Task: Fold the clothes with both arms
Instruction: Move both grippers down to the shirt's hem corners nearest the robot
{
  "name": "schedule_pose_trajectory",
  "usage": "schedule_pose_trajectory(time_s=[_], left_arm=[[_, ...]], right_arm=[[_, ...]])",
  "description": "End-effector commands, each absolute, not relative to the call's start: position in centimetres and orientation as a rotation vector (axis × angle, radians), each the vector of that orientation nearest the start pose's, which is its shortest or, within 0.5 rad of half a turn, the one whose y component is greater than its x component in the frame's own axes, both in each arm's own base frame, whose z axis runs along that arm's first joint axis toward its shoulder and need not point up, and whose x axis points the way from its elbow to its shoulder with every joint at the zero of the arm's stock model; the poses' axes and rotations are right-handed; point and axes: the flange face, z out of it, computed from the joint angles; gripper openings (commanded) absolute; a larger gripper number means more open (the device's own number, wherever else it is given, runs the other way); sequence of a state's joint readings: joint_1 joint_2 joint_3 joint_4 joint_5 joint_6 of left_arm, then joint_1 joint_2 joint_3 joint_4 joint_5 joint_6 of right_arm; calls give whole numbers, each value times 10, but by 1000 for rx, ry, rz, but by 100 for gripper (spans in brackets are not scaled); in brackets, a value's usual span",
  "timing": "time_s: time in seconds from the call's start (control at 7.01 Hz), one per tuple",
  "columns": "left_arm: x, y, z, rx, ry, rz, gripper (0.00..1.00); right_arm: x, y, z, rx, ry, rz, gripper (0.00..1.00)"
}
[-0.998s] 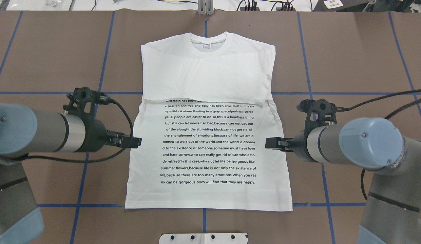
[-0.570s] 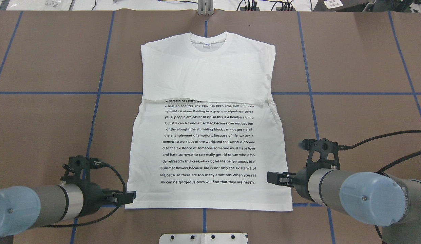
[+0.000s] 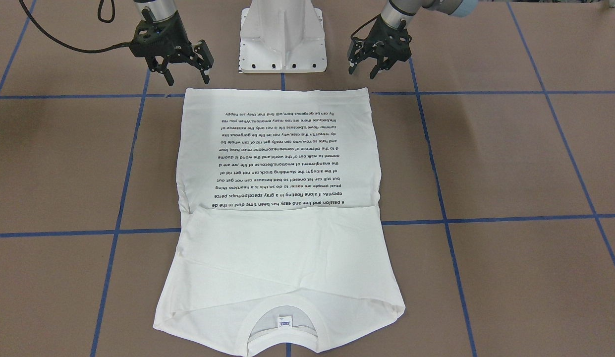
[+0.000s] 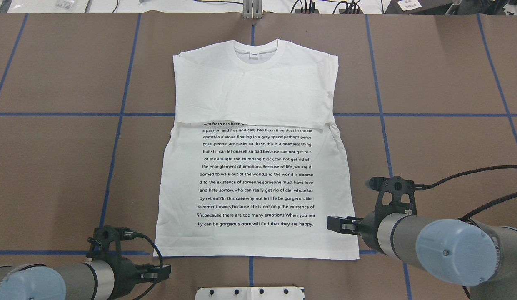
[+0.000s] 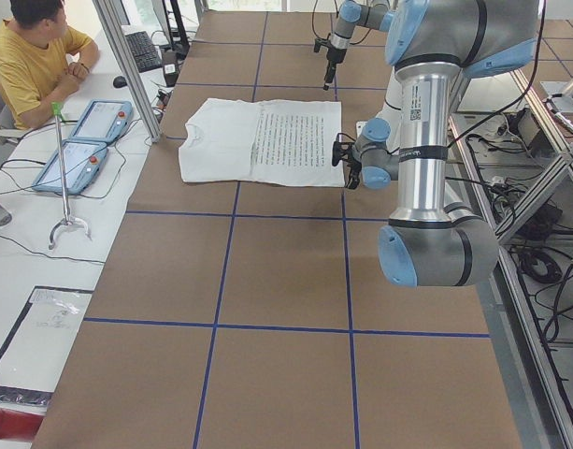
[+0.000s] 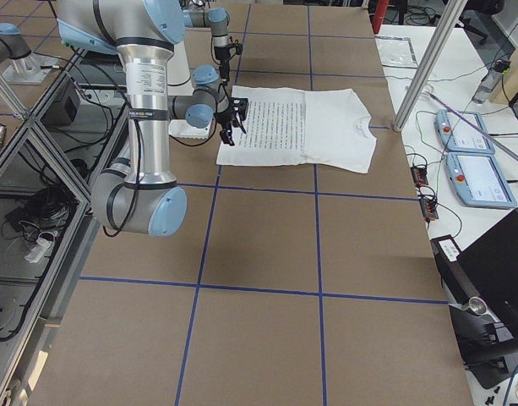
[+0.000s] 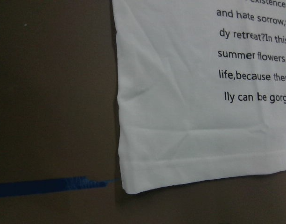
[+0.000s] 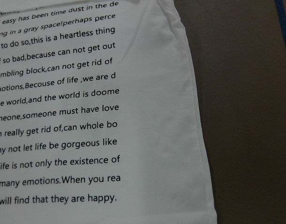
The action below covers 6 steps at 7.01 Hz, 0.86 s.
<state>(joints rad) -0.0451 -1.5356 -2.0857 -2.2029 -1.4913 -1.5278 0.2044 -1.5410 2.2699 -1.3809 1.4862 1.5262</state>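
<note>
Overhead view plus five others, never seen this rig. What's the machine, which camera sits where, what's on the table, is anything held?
The machine is two robot arms on one white base, each ending in a two-finger gripper. There are six cameras. One looks down from behind the robot, and one faces it from across the table, so the sides are mirrored there. One stands at each table end, and one sits on each wrist for close-ups. On the brown table lies a white T-shirt, printed text up, with a plain white layer folded across its upper part. The left gripper and the right gripper are both open near the hem end, one at each side. Neither holds anything. The wrist views show only shirt fabric and table.
</note>
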Motion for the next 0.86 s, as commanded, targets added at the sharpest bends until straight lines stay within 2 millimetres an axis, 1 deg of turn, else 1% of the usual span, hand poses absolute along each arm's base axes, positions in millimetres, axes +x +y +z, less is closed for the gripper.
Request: schedule_pose_trajectory(time_s=[0.0, 0.14, 0.43, 0.57, 0.71], left_arm=[[463, -163, 362, 117, 1105, -53, 64], [461, -167, 361, 123, 1106, -60, 64], [454, -187, 362, 150, 1101, -89, 64], [456, -191, 368, 154, 1086, -94, 64], [458, -193, 370, 157, 1081, -94, 64]], right_arm=[[-407, -230, 308, 199, -899, 190, 100], [-407, -230, 308, 201, -898, 192, 100], [-406, -231, 308, 202, -900, 193, 100], [-406, -231, 309, 202, -895, 193, 100], [-407, -230, 309, 201, -895, 192, 100]])
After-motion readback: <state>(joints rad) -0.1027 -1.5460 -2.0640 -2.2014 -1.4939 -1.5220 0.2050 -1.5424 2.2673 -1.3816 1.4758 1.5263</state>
